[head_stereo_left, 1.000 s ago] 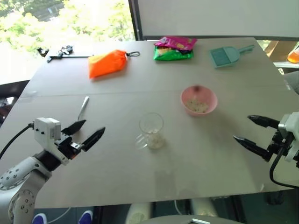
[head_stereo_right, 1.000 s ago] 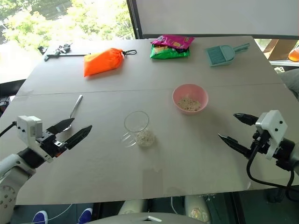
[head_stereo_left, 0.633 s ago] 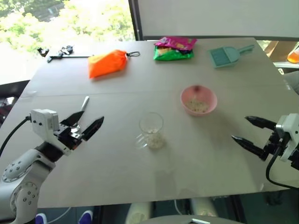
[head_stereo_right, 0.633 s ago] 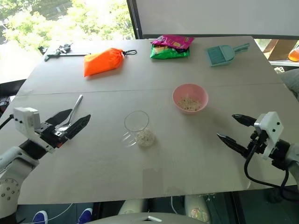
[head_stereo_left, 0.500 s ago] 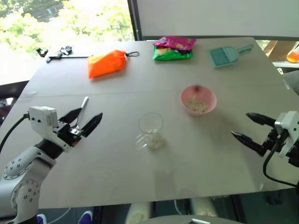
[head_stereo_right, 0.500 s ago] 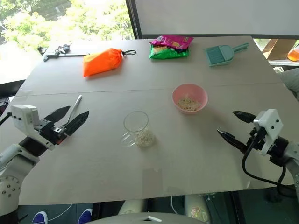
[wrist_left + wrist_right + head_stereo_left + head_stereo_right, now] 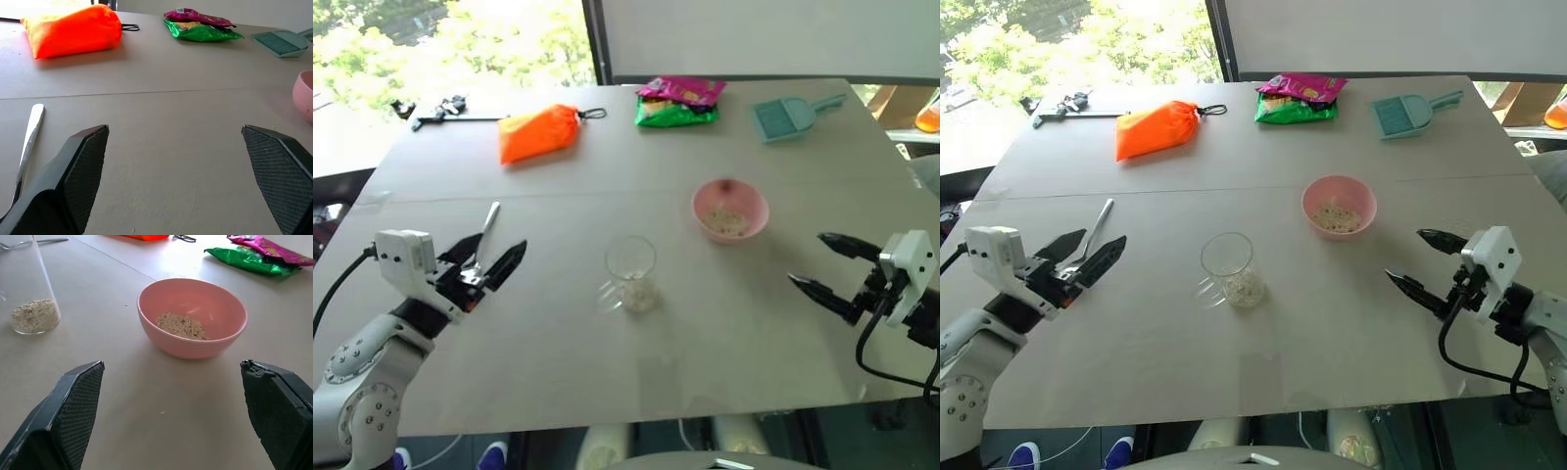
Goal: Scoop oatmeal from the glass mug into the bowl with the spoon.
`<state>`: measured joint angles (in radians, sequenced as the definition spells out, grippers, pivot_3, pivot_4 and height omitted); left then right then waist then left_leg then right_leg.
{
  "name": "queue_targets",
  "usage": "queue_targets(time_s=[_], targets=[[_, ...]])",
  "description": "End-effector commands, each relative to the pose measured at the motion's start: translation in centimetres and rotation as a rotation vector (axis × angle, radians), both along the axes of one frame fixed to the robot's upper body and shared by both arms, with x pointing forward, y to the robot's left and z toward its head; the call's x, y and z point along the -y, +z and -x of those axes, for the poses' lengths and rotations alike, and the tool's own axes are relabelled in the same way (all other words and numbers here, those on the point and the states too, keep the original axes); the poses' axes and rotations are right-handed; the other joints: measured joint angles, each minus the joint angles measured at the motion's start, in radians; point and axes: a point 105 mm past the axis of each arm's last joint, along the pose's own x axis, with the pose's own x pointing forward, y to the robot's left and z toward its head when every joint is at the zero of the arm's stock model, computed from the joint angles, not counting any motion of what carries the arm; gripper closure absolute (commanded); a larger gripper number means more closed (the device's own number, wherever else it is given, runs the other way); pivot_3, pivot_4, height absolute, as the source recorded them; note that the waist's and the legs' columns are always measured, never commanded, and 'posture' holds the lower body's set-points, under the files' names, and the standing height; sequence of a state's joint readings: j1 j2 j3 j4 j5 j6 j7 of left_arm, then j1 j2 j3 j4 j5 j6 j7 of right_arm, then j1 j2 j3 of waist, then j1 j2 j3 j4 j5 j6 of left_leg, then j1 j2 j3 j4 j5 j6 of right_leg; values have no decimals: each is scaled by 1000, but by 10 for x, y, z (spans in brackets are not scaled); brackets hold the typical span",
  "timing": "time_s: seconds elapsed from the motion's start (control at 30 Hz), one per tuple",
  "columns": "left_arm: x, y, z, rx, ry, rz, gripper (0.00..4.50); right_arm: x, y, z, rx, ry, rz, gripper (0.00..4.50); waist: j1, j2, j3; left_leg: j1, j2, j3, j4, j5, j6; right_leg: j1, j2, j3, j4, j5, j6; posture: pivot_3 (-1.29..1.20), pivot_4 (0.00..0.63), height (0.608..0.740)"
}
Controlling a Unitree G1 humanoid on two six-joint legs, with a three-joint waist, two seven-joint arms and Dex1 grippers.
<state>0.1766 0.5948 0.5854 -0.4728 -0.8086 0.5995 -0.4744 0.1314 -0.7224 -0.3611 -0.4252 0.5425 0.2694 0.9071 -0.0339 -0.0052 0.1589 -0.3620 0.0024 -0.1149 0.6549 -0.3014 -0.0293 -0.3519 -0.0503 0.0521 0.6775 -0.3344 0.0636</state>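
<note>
The glass mug [image 7: 630, 272] stands mid-table with a little oatmeal [image 7: 34, 314] at its bottom. Right of it and a bit farther back sits the pink bowl [image 7: 697, 203], which also holds some oatmeal [image 7: 182, 326]. The spoon [image 7: 487, 225] lies flat on the left side of the table. My left gripper [image 7: 502, 243] hovers open over the spoon's near end; in the left wrist view the spoon [image 7: 28, 142] runs just outside one finger. My right gripper [image 7: 806, 258] is open and empty, near the table's right edge, pointing toward the bowl [image 7: 190, 346].
At the back of the table [image 7: 607, 157] lie an orange pouch [image 7: 538, 133], a green and pink snack bag [image 7: 677, 102] and a teal dustpan scoop [image 7: 785, 117]. A black tool [image 7: 435, 110] lies at the far left corner. The table's front edge is well clear of both grippers.
My left gripper has turned a little toward the spoon and now sits over its near end. The right gripper has edged slightly toward the bowl. Mug, bowl and spoon have not moved.
</note>
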Motion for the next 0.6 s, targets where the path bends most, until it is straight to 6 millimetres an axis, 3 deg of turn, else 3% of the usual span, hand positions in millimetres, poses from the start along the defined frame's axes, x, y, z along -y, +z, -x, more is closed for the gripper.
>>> queue_targets(time_s=[0.03,0.23,0.37,0.47,0.6], targets=[[5,11,2,40,-18,-31,13,-20,15,11,77,122,-49,0,0,0,0,0,0,0,0,0,0,0,0,0,0,0,0,0,150,740],[-5,9,-1,31,30,-64,13,-39,34,19,60,294,-94,0,-2,0,0,0,0,0,0,0,0,0,0,1,0,0,0,0,150,740],[-18,11,-11,15,139,-70,13,-56,56,30,133,432,-106,0,0,0,0,0,0,-2,0,0,0,0,0,-1,0,0,0,0,150,740],[-33,3,-18,-98,272,-132,13,-67,77,34,163,513,-172,0,0,0,1,0,0,-3,0,0,0,0,0,-1,0,0,0,0,150,740],[-34,3,-21,-164,256,-126,13,-78,100,38,163,599,-254,0,-3,-1,1,-1,0,-6,1,0,0,-1,0,-1,0,0,0,0,150,740]])
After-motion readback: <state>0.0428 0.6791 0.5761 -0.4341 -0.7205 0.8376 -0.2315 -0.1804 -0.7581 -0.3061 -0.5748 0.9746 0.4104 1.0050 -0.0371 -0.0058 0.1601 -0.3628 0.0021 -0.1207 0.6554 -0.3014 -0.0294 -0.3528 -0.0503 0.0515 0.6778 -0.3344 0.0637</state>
